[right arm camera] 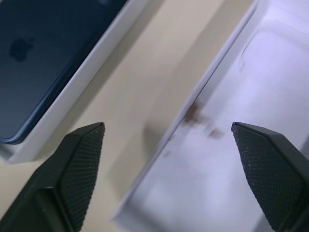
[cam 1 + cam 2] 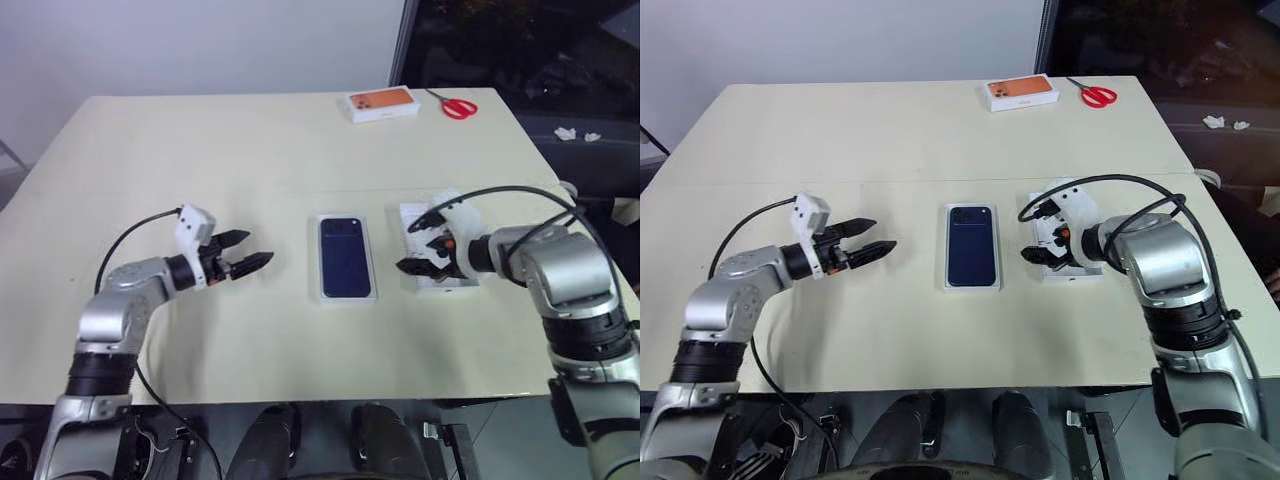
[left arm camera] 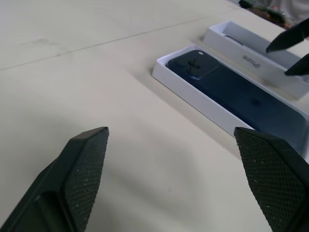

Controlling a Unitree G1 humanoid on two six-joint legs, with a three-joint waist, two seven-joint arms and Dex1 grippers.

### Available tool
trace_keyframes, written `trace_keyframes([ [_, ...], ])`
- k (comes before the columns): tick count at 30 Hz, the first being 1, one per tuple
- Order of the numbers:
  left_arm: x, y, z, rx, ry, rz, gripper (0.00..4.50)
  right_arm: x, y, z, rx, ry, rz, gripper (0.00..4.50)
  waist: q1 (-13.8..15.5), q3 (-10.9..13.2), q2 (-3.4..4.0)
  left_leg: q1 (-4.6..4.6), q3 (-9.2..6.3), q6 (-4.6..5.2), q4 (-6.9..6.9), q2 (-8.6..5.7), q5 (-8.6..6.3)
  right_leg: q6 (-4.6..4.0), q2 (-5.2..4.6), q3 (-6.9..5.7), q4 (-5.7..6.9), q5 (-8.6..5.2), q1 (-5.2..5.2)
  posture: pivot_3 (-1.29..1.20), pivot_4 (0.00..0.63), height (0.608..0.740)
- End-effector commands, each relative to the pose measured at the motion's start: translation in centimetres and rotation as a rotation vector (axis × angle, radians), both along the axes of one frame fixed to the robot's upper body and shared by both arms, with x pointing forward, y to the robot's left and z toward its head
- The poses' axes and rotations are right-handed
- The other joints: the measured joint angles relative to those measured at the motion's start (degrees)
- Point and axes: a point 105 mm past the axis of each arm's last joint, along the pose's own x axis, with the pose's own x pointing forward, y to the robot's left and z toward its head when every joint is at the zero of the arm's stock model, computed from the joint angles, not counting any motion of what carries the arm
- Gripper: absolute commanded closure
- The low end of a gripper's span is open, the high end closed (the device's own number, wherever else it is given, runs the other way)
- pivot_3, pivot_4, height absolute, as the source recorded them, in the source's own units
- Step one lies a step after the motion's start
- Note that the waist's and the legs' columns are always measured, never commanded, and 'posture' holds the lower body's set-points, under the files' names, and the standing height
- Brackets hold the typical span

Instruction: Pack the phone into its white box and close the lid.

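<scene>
Both sets of jaws stand released, grasping nothing — the left gripper [image 2: 258,260] hovers left of the white box [image 2: 347,296], the right gripper [image 2: 414,246] over the lid [image 2: 440,283]. The phone [image 2: 345,257] lies in the box, mid-table [image 2: 250,150], nearer the front edge.

Soft even light falls from above on the table [image 2: 250,150]; shadows are faint, and both wrist views look slightly blurred.
</scene>
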Motion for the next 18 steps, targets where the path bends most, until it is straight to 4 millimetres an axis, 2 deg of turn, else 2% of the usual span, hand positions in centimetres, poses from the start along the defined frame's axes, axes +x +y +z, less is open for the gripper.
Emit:
trace_keyframes([
  [1, -1.5, -0.3, 2.0, 0.016, -0.154, -0.073, 0.03, 0.4, -0.1, 1.9, 0.038, -0.054, -0.074, 0.01, 0.01, 0.00, 0.01, 0.00, 0.00, 0.00, 0.01, 0.00, 0.00, 0.00, 0.00, 0.00, 0.00, 0.00, 0.00, 0.00, 0.150, 0.740],
  [8, -4.0, 0.2, 2.1, 0.025, -0.228, -0.135, 0.03, 0.3, 0.2, 1.0, -0.009, -0.029, -0.073, 0.01, -0.01, 0.02, 0.04, 0.00, 0.04, 0.04, -0.01, -0.01, -0.02, -0.01, -0.03, 0.01, -0.02, 0.00, 0.00, 0.00, 0.150, 0.740],
  [10, -4.3, 0.4, 2.0, 0.021, -0.216, -0.134, 0.03, 0.3, 0.4, 0.8, -0.050, -0.025, -0.060, 0.01, -0.08, 0.02, 0.04, 0.00, 0.04, 0.04, -0.01, 0.00, -0.02, -0.01, -0.02, 0.01, -0.02, 0.00, 0.00, 0.00, 0.150, 0.740],
  [18, -4.9, 0.4, 1.7, 0.044, -0.228, -0.139, 0.03, 1.4, 0.7, 0.1, -0.026, 0.009, -0.127, 0.01, -0.12, 0.02, 0.05, 0.00, 0.05, 0.06, 0.00, 0.01, -0.02, -0.01, -0.01, 0.01, -0.01, 0.01, 0.01, 0.00, 0.150, 0.740],
])
